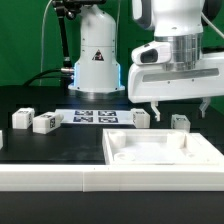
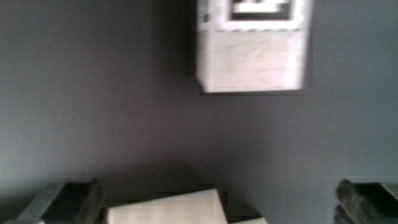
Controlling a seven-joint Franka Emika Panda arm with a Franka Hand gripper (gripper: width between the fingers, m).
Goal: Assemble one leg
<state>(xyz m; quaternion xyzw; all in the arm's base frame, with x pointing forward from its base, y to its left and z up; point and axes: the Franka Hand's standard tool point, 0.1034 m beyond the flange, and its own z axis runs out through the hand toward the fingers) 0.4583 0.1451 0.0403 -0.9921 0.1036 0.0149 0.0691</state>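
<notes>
Shows the white two-finger gripper (image 1: 178,108) in the exterior view's upper right, spread wide and holding nothing. Finds one small white plastic tagged leg block (image 1: 180,121) right of centre on the black table (image 1: 50,145), below and between the fingertips, untouched. Puts a second leg block (image 1: 140,118) just beside it toward the exterior view's left, a third leg block (image 1: 46,123) and a fourth leg block (image 1: 20,119) near the left edge. Sets the marker board (image 1: 95,116) at centre and a large flat white square panel (image 1: 160,150) at lower right.
</notes>
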